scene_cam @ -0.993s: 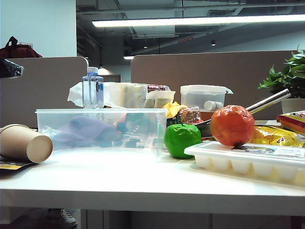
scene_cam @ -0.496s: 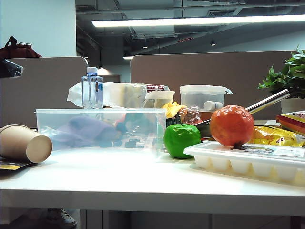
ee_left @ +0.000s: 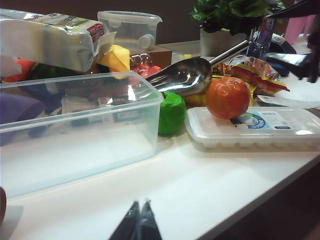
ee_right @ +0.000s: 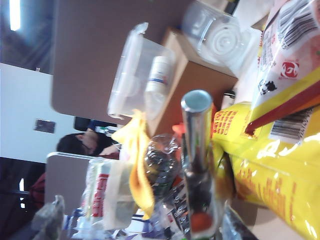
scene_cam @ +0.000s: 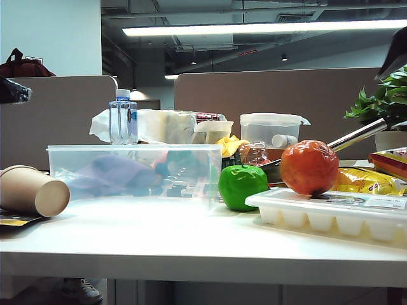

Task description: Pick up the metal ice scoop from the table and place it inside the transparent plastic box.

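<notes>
Two arms are on this job, and only one is near the work. The step in hand is the approach: the metal ice scoop (ee_left: 182,77) is not yet grasped. Its bowl lies just behind the green apple (ee_left: 171,112), partly resting over it. Its straight handle slopes up and away from the apple, to the apple's right in the exterior view. The transparent plastic box (ee_left: 75,95) stands just beside the apple on the other side, nearly touching it, with no scoop in it.

The right gripper (ee_left: 300,37) hangs well to the right of the apple and higher than it, near the far end of the handle. In the left wrist view its two dark fingers stand spread with a clear gap between them. They hold nothing and touch nothing. Its own camera looks almost straight down the handle, and its spread fingertips show at the bottom edge of that view.

The left gripper (ee_left: 140,220) hangs well above the table at the far left of the exterior view, above the paper cup and well apart from the apple. Its tips are pressed together on nothing.

The next move probably calls for the right gripper to straddle the free handle and close. It then has to lift the bowl clear of the apple and carry it past the apple over the box rim.
</notes>
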Tool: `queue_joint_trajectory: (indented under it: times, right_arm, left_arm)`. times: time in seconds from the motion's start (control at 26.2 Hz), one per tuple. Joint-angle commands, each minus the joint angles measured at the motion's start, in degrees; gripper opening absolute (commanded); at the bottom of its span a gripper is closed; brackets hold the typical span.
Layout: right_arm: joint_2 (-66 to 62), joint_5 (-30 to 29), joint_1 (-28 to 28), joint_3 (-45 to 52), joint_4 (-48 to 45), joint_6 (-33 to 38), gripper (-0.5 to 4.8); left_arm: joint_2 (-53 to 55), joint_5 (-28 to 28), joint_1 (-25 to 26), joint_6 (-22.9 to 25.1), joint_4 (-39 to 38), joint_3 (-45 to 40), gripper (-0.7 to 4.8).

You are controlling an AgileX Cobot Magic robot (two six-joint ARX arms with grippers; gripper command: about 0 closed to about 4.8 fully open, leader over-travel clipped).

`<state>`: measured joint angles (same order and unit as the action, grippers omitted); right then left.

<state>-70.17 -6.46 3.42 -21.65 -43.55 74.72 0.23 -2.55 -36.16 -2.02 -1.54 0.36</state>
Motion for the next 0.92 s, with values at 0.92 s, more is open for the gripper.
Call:
queue_joint_trajectory:
  times: [0.92]
  right_arm:
    - [-20.6, 4.7, 0.6, -14.6, -2.0, 0.1, 4.0]
  left_arm:
    - [0.1, -0.1, 0.0, 0.0, 0.3, 0.1, -0.05]
